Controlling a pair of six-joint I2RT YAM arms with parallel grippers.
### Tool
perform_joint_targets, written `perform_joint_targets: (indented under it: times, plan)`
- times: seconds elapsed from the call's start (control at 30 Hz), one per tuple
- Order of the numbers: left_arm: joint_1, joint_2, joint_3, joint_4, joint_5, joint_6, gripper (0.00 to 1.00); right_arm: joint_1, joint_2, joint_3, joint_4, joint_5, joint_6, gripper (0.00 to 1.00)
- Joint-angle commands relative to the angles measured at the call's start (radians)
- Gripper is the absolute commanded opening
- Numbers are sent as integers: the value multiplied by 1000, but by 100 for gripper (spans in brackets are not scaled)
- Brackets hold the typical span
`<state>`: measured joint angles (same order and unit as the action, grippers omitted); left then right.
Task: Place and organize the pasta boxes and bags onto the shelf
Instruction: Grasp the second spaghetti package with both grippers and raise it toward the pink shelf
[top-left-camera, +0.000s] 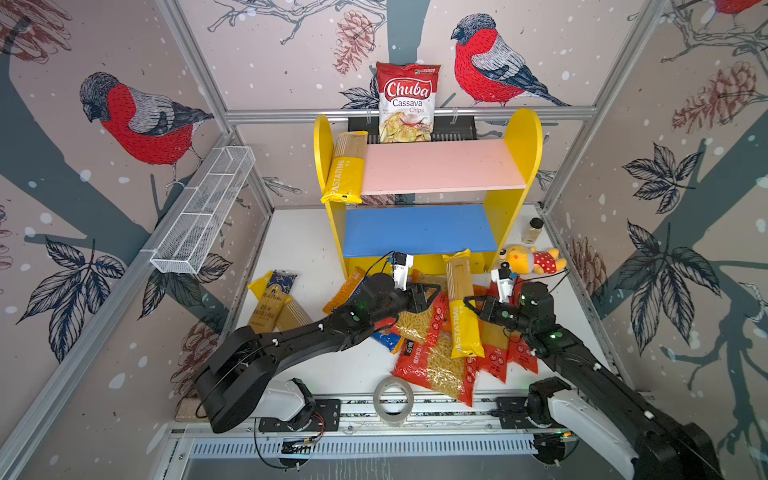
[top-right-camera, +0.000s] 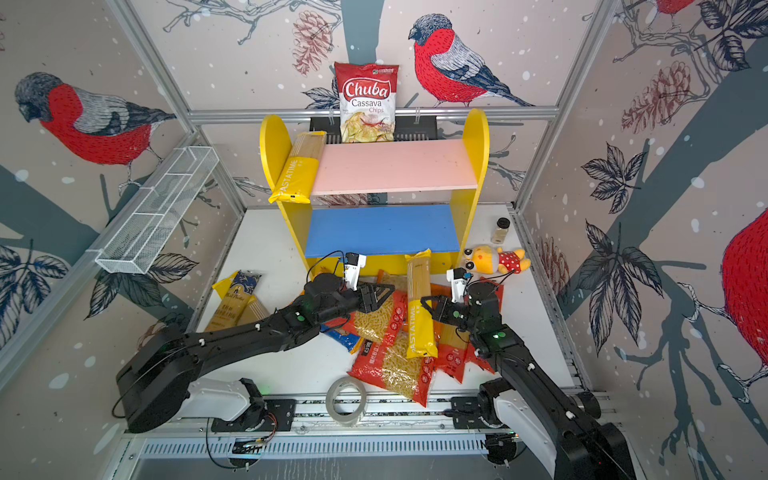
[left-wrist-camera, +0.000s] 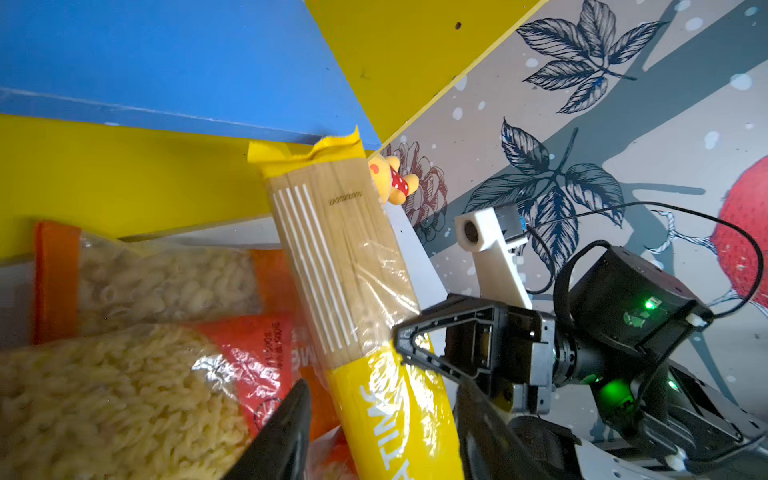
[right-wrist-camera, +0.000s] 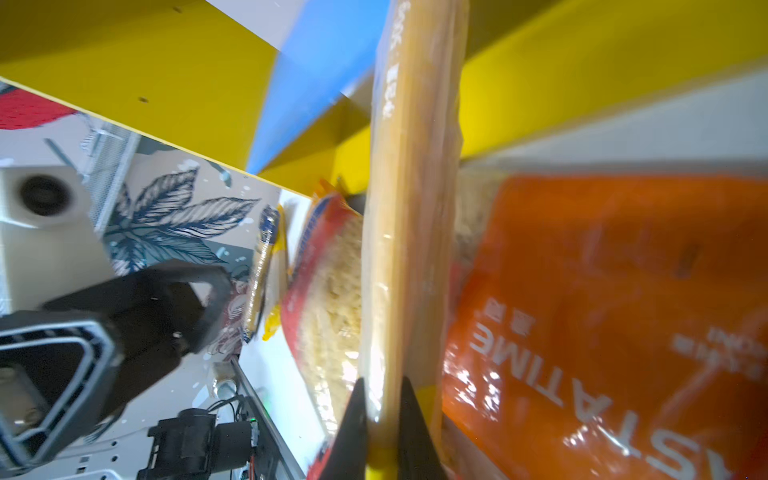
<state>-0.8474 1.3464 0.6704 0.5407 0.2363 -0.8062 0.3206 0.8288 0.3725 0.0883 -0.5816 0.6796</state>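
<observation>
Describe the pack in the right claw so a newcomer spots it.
Find the yellow-sided shelf; pasta bags are heaped before it. In the air above them is a long yellow PASTATIME pack. Unlike its twin on the pink board, the right claw pinches it.

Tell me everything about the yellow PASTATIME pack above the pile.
The yellow PASTATIME pack is a long plastic sleeve: a clear half showing spaghetti, an opaque yellow half with white lettering, and a crimped yellow end. It is held in the air above the red and orange bags, clear end toward the shelf. The right gripper pinches its edge.
</observation>
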Motion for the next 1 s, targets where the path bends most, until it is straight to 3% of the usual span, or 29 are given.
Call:
perform_joint_targets:
  times: [0.0, 0.17, 0.33, 0.57, 0.73, 0.97]
  plan:
    - [15, -36, -28, 90, 55, -24, 61, -6, -37, 40, 24, -35, -11, 0]
    - [60, -73, -67, 170, 154, -32, 74, 20, -83, 37, 175, -129, 83, 0]
    - [100, -80, -122, 326, 233, -129, 87, 185, -112, 80, 305, -54, 101, 0]
    - [116, -132, -103, 312, 240, -116, 88, 381, -86, 134, 449, 38, 94, 0]
    - [108, -165, -67, 305, 256, -92, 79, 449, -44, 164, 477, 49, 78, 0]
    - [108, -185, -40, 337, 285, -97, 44, 451, -33, 157, 490, 92, 106, 0]
